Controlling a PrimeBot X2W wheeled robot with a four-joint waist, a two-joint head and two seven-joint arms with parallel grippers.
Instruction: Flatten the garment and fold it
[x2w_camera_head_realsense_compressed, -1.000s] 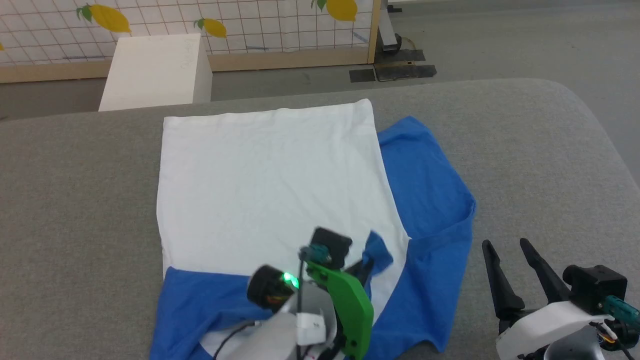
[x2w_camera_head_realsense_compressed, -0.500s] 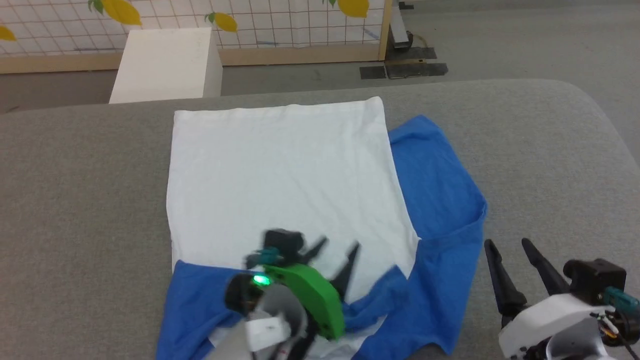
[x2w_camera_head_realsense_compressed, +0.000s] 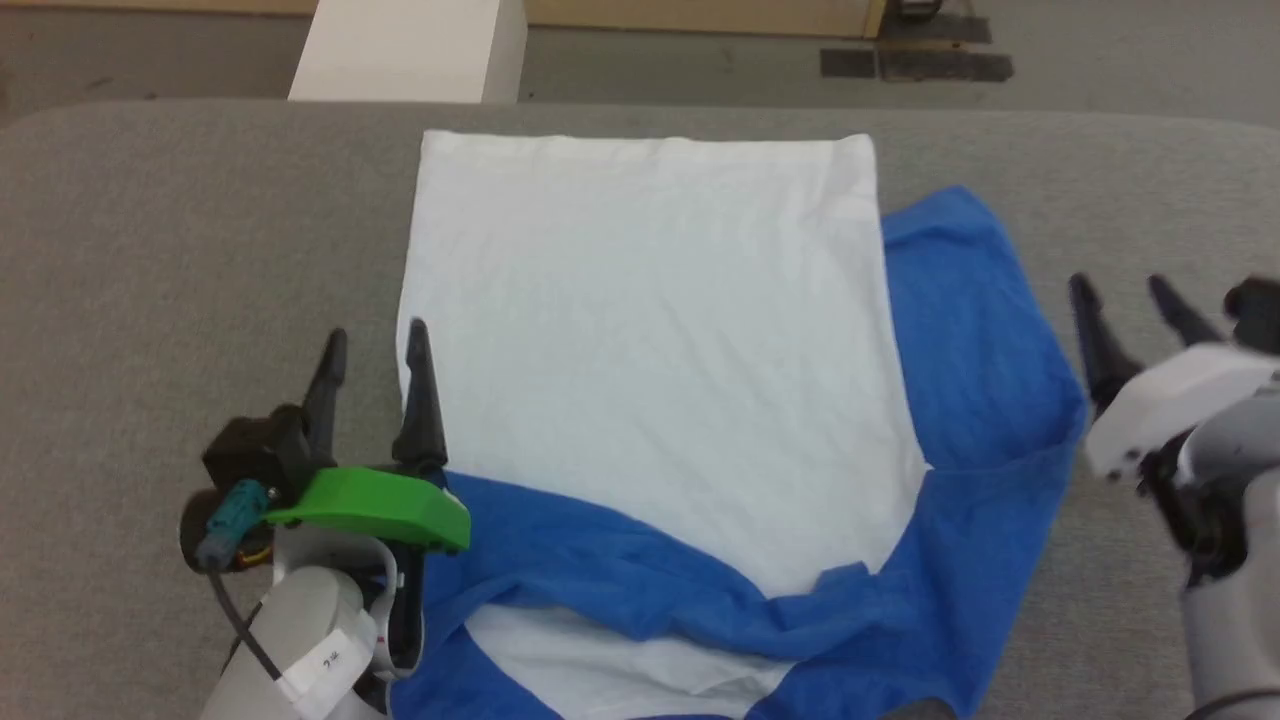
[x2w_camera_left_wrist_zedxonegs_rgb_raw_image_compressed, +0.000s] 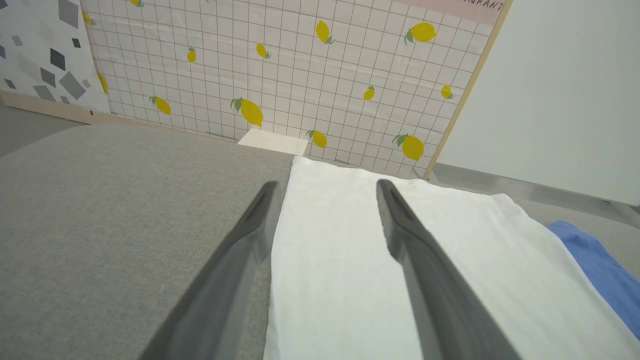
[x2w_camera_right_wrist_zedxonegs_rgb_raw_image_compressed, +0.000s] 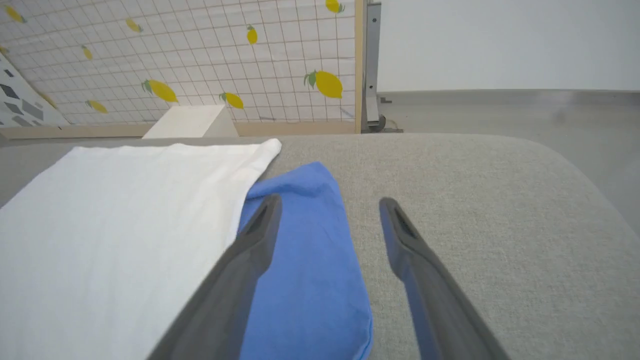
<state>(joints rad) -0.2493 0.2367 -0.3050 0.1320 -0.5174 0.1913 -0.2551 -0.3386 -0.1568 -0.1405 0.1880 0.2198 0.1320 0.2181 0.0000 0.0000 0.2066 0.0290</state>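
Stretching away from the robot, a wide grey table (x2w_camera_head_realsense_compressed: 150, 250) with a felt-like woven cover runs flat to its far edge at 12 o'clock. Past that edge lies a smooth grey floor (x2w_camera_head_realsense_compressed: 700, 75), with a plain white box (x2w_camera_head_realsense_compressed: 410, 50) at 11 o'clock and flat dark plates (x2w_camera_head_realsense_compressed: 915, 65) at 1 o'clock. Farther back, in the left wrist view, stands a white grid-patterned wall panel (x2w_camera_left_wrist_zedxonegs_rgb_raw_image_compressed: 300, 75) printed with yellow lemons and framed in pale wood.

At 8 o'clock in the head view, the green-shelled left gripper (x2w_camera_head_realsense_compressed: 375, 338) has its two long dark fingers spread wide and holds nothing. Its right finger lies over the white cloth's left edge and the other over bare table; neither touches. At 3 o'clock the white-shelled right gripper (x2w_camera_head_realsense_compressed: 1118, 287) also stands spread and empty, its left finger over the blue sleeve and its right one over bare table.

The soft cloth garment (x2w_camera_head_realsense_compressed: 650, 350) lies mid-table between the two grippers. At 6 o'clock a rumpled royal-blue band crosses it above a small white patch. Beyond that the large white panel lies smooth and rectangular, its straight hem at 12 o'clock near the table's far edge. A blue sleeve spreads out at 3 o'clock.
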